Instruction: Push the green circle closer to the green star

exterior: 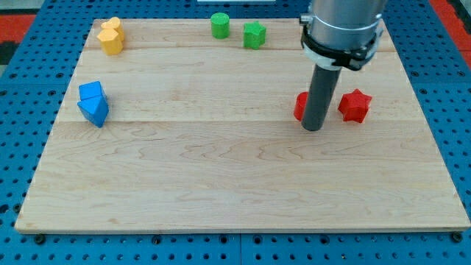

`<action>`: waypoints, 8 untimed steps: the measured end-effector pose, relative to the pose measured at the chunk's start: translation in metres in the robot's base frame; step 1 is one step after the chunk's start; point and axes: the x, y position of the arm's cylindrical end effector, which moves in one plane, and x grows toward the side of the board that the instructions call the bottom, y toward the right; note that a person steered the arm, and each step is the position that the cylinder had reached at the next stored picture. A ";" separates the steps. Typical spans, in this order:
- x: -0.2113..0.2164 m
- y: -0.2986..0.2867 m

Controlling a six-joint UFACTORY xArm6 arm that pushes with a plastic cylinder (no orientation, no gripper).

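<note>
The green circle (pixel 220 25) is a small round block near the board's top edge, a little left of centre. The green star (pixel 255 34) sits just to its right, a small gap apart. My tip (pixel 313 128) is at the end of the dark rod, right of centre on the board, well below and to the right of both green blocks. It stands between two red blocks and partly hides the left one.
A red block (pixel 300 105) is partly hidden behind the rod, and a red star (pixel 355 105) lies to its right. Two yellow blocks (pixel 111 37) sit at the top left. Two blue blocks (pixel 93 103) sit at the left. The wooden board (pixel 221 184) rests on a blue pegboard.
</note>
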 end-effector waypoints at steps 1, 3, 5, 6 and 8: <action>0.012 -0.025; -0.125 -0.092; -0.186 -0.194; -0.207 -0.223; -0.252 -0.219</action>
